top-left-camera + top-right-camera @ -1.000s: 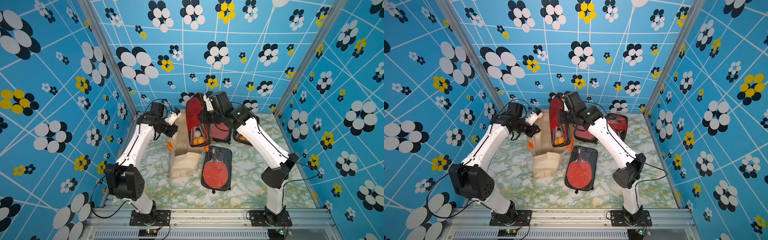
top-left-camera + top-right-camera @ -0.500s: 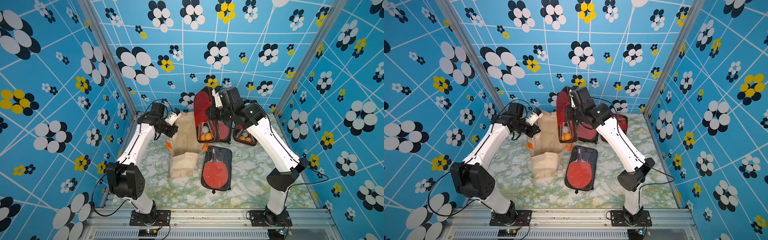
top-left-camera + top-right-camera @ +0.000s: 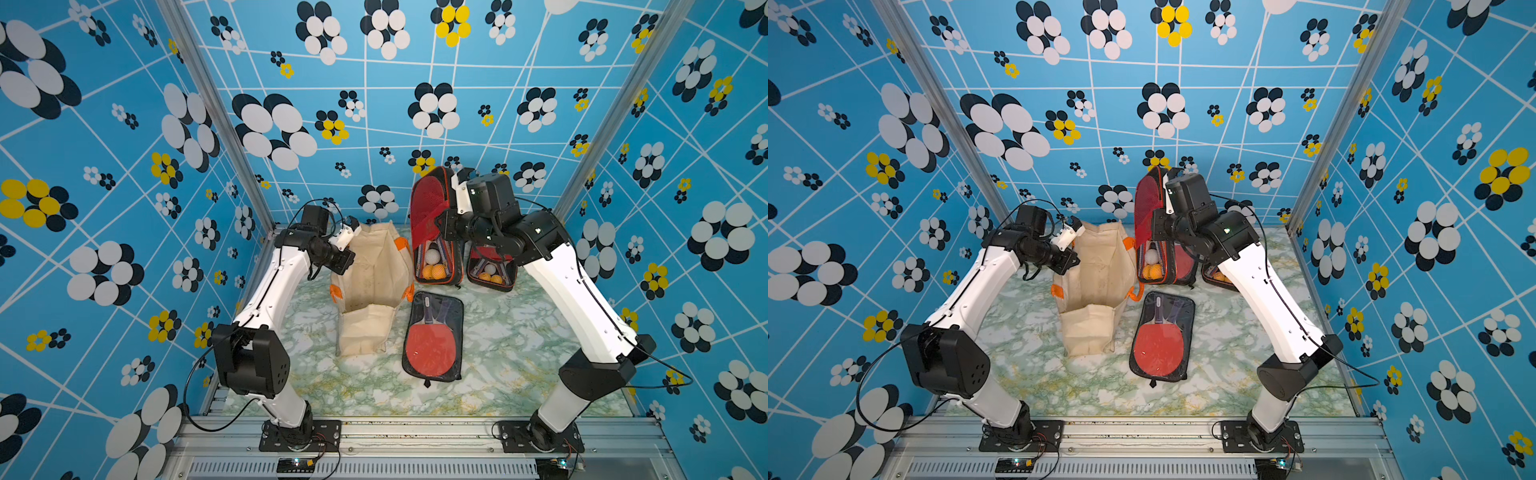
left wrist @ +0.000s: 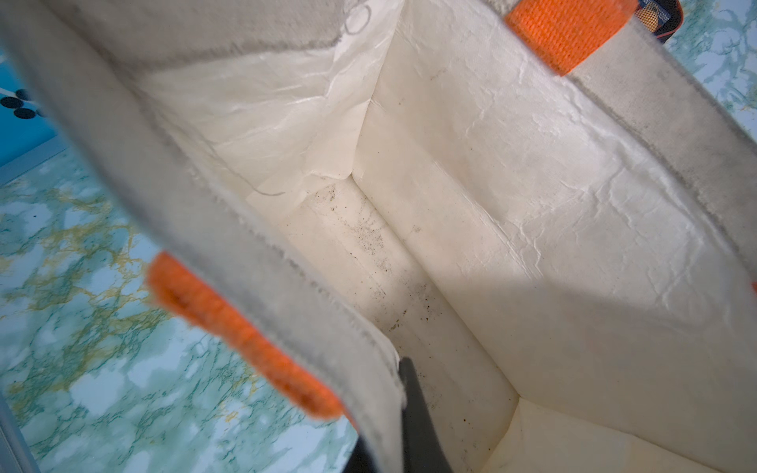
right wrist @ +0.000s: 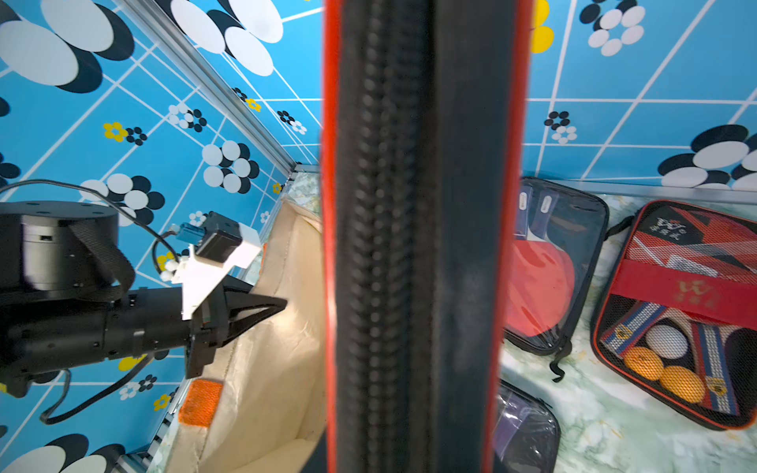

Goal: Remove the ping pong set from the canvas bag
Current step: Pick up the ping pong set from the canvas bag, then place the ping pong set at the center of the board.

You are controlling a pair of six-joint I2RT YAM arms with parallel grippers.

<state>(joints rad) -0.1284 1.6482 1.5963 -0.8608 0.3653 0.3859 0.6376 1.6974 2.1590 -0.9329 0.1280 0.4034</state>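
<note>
We've got the bag (image 3: 370, 286) standing on the table (image 3: 519, 353), left of centre. Just right of it is the upright paddle case (image 3: 432, 232), with a 2nd case (image 3: 492, 270) lying further right. A 3rd case (image 3: 432, 336) lies flat in front of those 2, beside the bag.

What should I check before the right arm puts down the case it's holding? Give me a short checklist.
1. Right fingers gripping the black, orange-trimmed zip case with red mesh front: ok, closed on its edge.
2. That case clear of the cream canvas bag with orange handles: ok, it hangs beside the bag, outside it.
3. Left fingers pinning the bag's rim: ok, shut on it.
4. Bag empty: ok, the left wrist view shows only bare lining.
5. Free landing spot: cannot tell. A second mesh case with balls and a clear-fronted case holding a red paddle lie close, and the held case hides the marble-patterned table beneath it.
</note>
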